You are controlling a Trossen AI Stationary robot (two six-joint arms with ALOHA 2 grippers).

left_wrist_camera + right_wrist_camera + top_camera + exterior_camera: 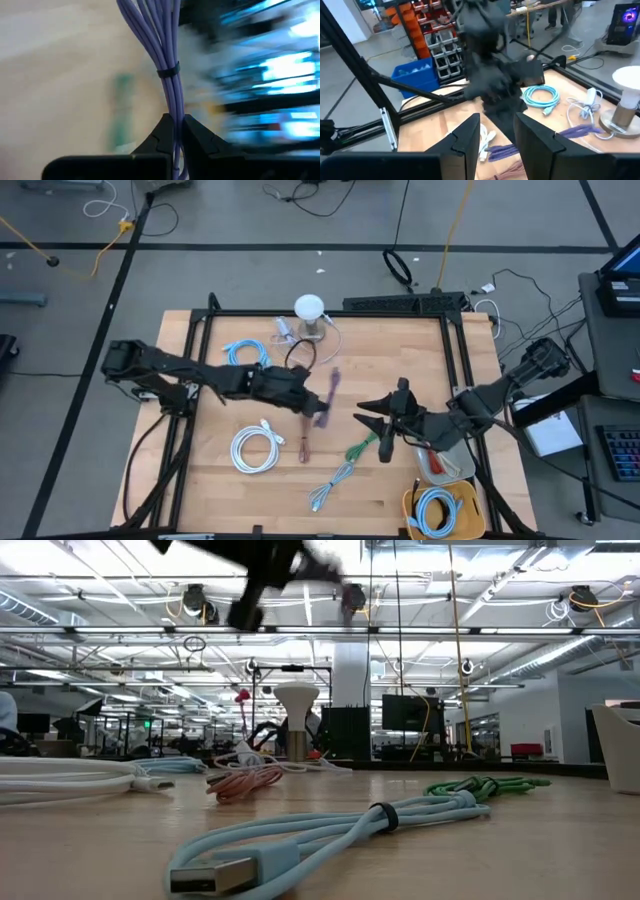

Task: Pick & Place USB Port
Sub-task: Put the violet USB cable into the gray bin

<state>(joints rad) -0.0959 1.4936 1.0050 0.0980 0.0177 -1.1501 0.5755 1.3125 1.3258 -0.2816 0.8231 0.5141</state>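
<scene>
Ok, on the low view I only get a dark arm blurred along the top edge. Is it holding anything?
Observer: Yes. The left wrist view shows the left gripper with its fingers shut on the bundled purple cable.
Operator: Whereabouts over the table?
Observer: From above, it is near the middle of the table, with the white lamp beyond it at the far edge.
Operator: And the other arm?
Observer: The right gripper has its fingers apart with nothing between them. It sits on the right side, beside the green cable.
</scene>
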